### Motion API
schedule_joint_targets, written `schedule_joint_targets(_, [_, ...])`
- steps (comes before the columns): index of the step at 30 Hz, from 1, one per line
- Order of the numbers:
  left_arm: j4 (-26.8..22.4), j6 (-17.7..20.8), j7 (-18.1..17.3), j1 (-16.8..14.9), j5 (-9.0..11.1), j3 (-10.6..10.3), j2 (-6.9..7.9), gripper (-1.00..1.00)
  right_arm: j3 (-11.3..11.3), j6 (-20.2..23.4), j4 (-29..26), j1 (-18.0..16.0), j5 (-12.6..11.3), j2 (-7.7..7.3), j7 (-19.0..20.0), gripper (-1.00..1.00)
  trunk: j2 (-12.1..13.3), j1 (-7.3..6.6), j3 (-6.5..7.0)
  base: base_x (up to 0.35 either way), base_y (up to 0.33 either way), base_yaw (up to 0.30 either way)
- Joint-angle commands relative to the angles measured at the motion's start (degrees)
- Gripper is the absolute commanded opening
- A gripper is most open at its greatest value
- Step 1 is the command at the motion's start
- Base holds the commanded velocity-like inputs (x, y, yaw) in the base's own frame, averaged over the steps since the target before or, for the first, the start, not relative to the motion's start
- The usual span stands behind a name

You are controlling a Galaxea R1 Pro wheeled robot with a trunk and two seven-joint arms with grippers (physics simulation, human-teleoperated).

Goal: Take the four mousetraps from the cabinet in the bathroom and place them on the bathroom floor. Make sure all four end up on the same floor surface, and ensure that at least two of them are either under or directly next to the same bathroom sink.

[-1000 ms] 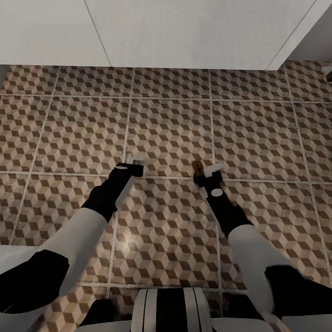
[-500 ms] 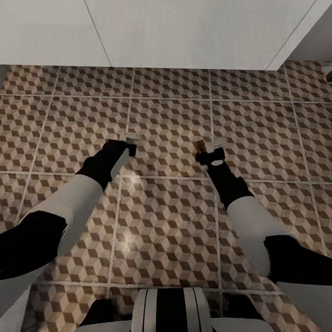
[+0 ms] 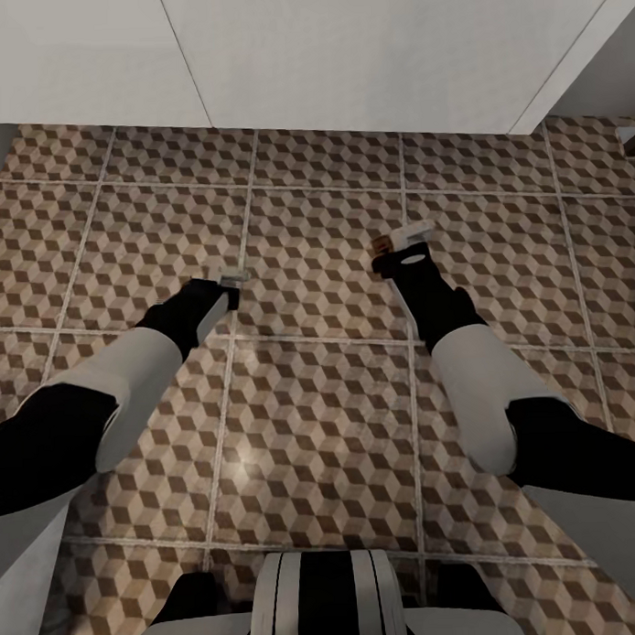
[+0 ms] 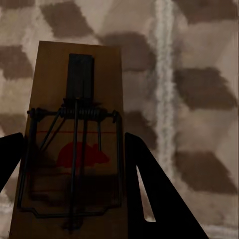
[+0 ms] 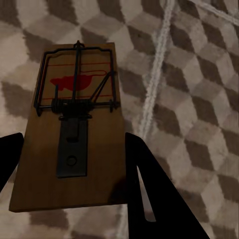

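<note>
Cube-tile floor (image 3: 316,263), white vanity (image 3: 345,51) at far edge. Left gripper (image 3: 232,282) closed on a trap (image 4: 74,149), right gripper (image 3: 399,241) closed on a second trap (image 5: 74,144), both above tiles, short of vanity. Risk: releasing from height, traps could bounce or flip, or end up not beside the sink

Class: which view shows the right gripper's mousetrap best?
The right wrist view: the mousetrap lies face-up between the finger silhouettes, spring and red mark clear. The head view shows merely a brown sliver at the right gripper.
</note>
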Motion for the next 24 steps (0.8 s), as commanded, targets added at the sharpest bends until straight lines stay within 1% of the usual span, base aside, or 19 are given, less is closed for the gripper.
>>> schedule_joint_targets(1, [0.5,-0.6,0.4,0.0,0.6,-0.4,0.06,-1.00,-0.2,0.2,0.2,-0.1,0.2,0.09,0.1,-1.00,0.0,-0.01,-0.03,0.000,0.000,0.000])
schedule_joint_targets(4, [2.2,-3.6,0.2,0.0,0.7,-0.4,0.14,-1.00,-0.2,0.0,1.6,-0.2,0.2,0.16,0.1,-1.00,0.0,-0.01,-0.03,0.000,0.000,0.000])
schedule_joint_targets(7, [2.7,-6.9,0.0,0.0,0.7,-0.4,0.16,-1.00,-0.1,-0.5,2.9,-0.2,0.2,0.19,0.1,-1.00,0.0,-0.01,-0.03,0.000,0.000,0.000])
schedule_joint_targets(9, [2.9,-9.8,-0.1,0.0,0.8,-0.4,-0.08,-1.00,-0.1,-2.5,4.5,-0.2,0.2,0.19,0.1,-1.00,0.0,-0.01,-0.03,0.000,0.000,0.000])
schedule_joint_targets(10, [2.9,-10.4,-0.1,0.0,0.8,-0.5,-0.17,-1.00,0.0,-3.3,5.0,-0.2,0.2,0.19,0.1,-1.00,0.0,-0.01,-0.03,0.000,0.000,0.000])
schedule_joint_targets(12, [2.9,-12.4,-0.2,0.0,0.8,-0.5,-0.71,-1.00,0.0,-6.5,7.4,-0.2,0.2,0.15,0.1,-1.00,0.0,-0.01,-0.03,0.000,0.000,0.000])
schedule_joint_targets(14, [2.9,-13.5,-0.2,0.0,0.9,-0.6,-1.17,-1.00,0.0,-8.8,9.6,-0.2,0.2,-0.02,0.2,-1.00,0.0,-0.01,-0.03,0.000,0.000,0.000])
schedule_joint_targets(15, [2.9,-13.8,-0.2,0.0,0.9,-0.6,-1.23,-1.00,0.0,-9.3,10.1,-0.2,0.2,-0.08,0.2,-1.00,0.0,-0.01,-0.03,0.000,0.000,0.000])
schedule_joint_targets(18, [3.1,-16.6,-0.2,0.0,0.9,-0.7,-1.42,-1.00,-0.1,-11.3,11.9,-0.2,0.2,-0.30,0.4,-1.00,0.0,-0.01,-0.03,0.000,0.000,0.000])
schedule_joint_targets(21, [3.3,-21.1,-0.2,-0.1,0.9,-0.8,-1.49,-1.00,-0.1,-14.3,12.9,-0.2,0.2,-0.32,1.4,-1.00,0.0,-0.01,-0.03,0.000,0.000,0.000])
schedule_joint_targets(24, [3.6,-23.1,-0.3,-0.1,0.9,-1.0,-1.50,-1.00,-0.1,-15.5,13.1,-0.2,0.2,-0.36,2.1,-1.00,0.0,-0.01,-0.03,0.000,0.000,0.000])
